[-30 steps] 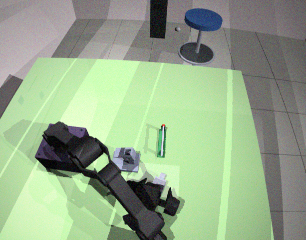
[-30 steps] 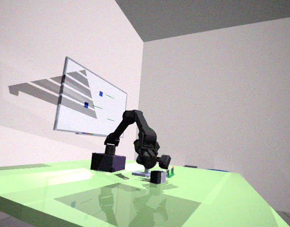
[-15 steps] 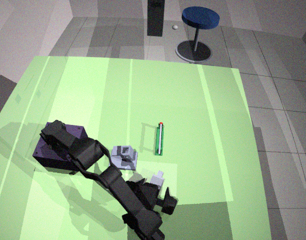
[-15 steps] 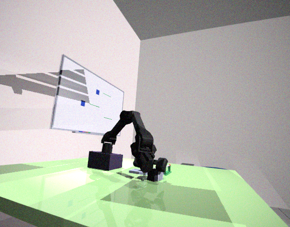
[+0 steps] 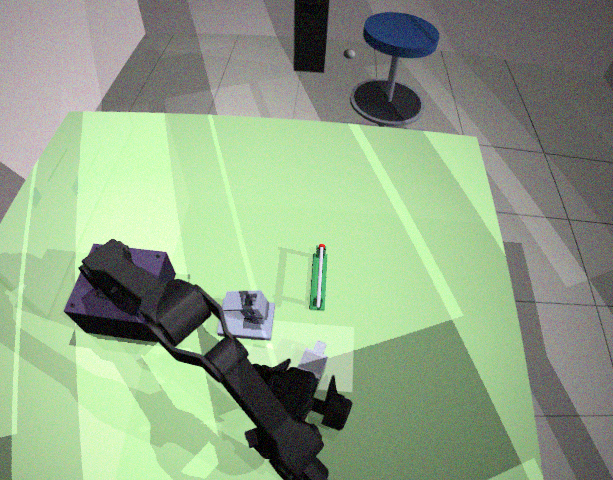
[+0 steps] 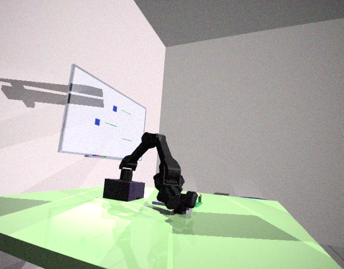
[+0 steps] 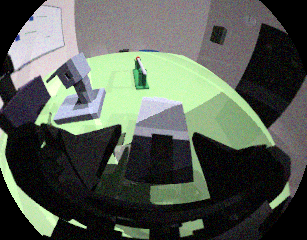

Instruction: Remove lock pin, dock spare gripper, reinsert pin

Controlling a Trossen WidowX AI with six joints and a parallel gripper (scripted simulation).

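The grey mount's socket head (image 5: 249, 303) (image 7: 75, 72) is tilted on its post above the base plate (image 5: 244, 330) (image 7: 80, 109). The white pin (image 5: 320, 276) (image 7: 141, 66) with a red end lies along the green holder (image 5: 314, 289) (image 7: 139, 79), away from the mount. The spare gripper, a pale grey and black block (image 5: 312, 360) (image 7: 163, 122), lies on the table. My gripper (image 5: 310, 371) (image 7: 158, 132) is open, low over the table, with one finger on each side of the block. In the wrist view gaps show between block and fingers. The exterior view hides the fingertips.
The arm's purple base box (image 5: 159, 263) (image 6: 124, 189) (image 7: 25, 105) stands left of the mount. A pale square patch (image 5: 342, 338) lies under the spare gripper. The mount stands close to the left of my gripper; the green holder is farther back. A blue stool (image 5: 399, 33) stands beyond the table.
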